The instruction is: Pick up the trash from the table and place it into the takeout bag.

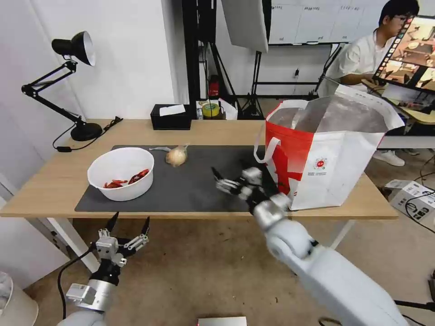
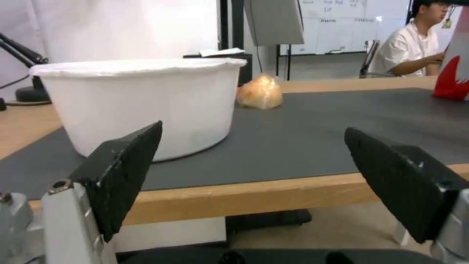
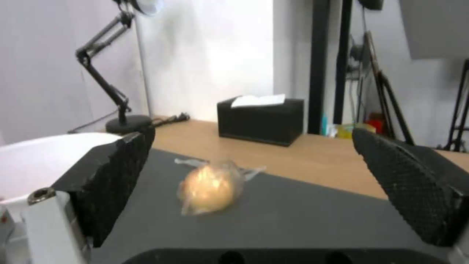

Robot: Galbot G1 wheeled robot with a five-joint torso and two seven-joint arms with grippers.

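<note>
On the table (image 1: 217,132), a dark grey mat (image 1: 190,181) carries the trash. A white bowl with red scraps (image 1: 120,174) sits at its left end, and a knotted clear bag around a tan lump (image 1: 176,155) lies farther back. The white-and-red takeout bag (image 1: 326,154) stands open at the right end, foil lining showing. My right gripper (image 1: 218,180) hovers open over the mat, left of the bag, with the lump (image 3: 210,187) ahead between its fingers. My left gripper (image 1: 129,222) is open below the table's front edge, facing the bowl (image 2: 141,102).
A black tissue box (image 1: 171,117) and a tape roll (image 1: 210,109) sit at the table's back edge. A black desk lamp (image 1: 74,86) stands at the back left corner. Stands and a seated person are behind; a cardboard box (image 1: 414,199) lies on the floor at right.
</note>
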